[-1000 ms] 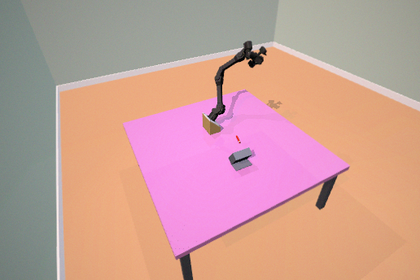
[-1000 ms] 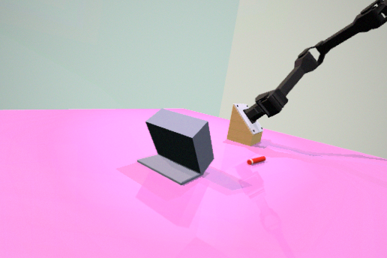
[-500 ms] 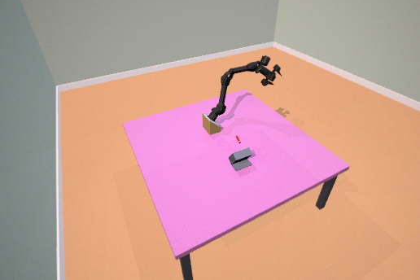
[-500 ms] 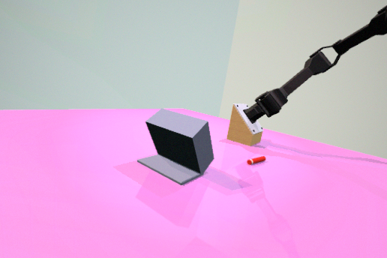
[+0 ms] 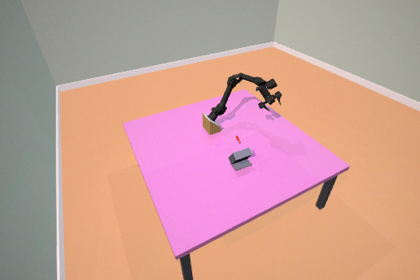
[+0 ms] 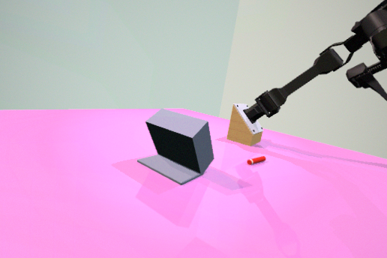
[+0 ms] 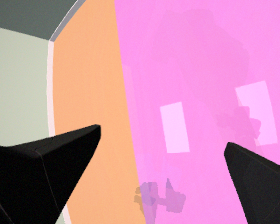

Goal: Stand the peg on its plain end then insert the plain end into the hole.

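Note:
The red peg [image 5: 238,139] [image 6: 259,160] lies on its side on the pink table [image 5: 183,208] [image 6: 75,207]. Its white band is near the end toward the grey block. The grey block with the sloped panel [image 5: 242,154] [image 6: 178,124] stands on a thin base plate close to the peg. Its dark side shows in the exterior view; no hole can be made out. My gripper [image 5: 273,107] [image 7: 164,140] is open and empty, raised above the table's far right edge in the top view, well away from the peg. The peg is out of the wrist view.
The arm's base sits on a wooden wedge [image 5: 210,125] [image 6: 240,132] with a white sloped top, behind the peg in the exterior view. The table's edge and the orange floor [image 7: 91,90] show below the fingers in the wrist view.

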